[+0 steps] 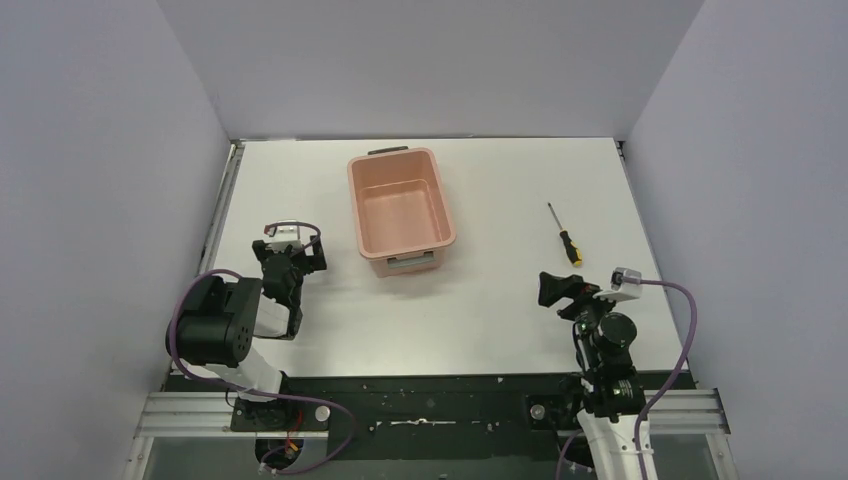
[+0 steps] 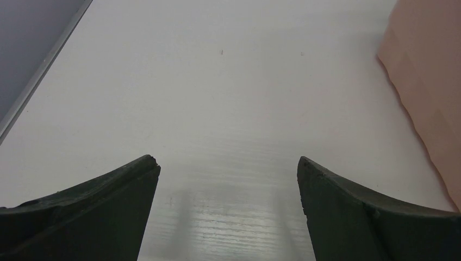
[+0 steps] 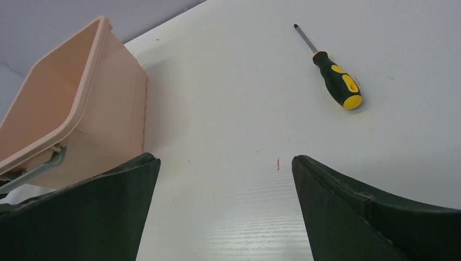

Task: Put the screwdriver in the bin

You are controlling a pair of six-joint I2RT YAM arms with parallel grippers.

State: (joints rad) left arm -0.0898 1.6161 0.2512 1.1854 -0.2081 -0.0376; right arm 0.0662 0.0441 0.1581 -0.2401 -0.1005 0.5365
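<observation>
item: screwdriver (image 1: 565,236). black-and-yellow handle, thin dark shaft. it lies flat on the white table (image 1: 500,310), right of centre in the top view. the shaft tip points toward the upper left of the frame and the handle end toward the lower right. it is well apart from the bin and nothing touches it. in the right wrist view the screwdriver (image 3: 332,76) sits in the upper right of the frame, beyond the fingers.

item: bin (image 1: 353,200). pink, rectangular, open-topped, standing upright in the upper middle of the top view with its long sides running up the frame. a grey carry handle (image 1: 410,262) sits on the end nearest the bottom of the frame. the bin (image 3: 117,109) fills the left of the right wrist view. a blurred slice of the bin (image 2: 429,81) shows at the right edge of the left wrist view.

item: right gripper (image 1: 558,290). lower right of the top view, near the screwdriver's handle end and below it in the frame, not touching it. in its own view the right gripper (image 3: 225,160) has its jaws spread wide. only bare table shows between them, and it has hold of nothing.

item: left gripper (image 1: 290,255). lower left of the top view, left of the bin's lower end and apart from it. in its own view the left gripper (image 2: 228,163) also has its jaws spread wide over bare table, holding nothing.
</observation>
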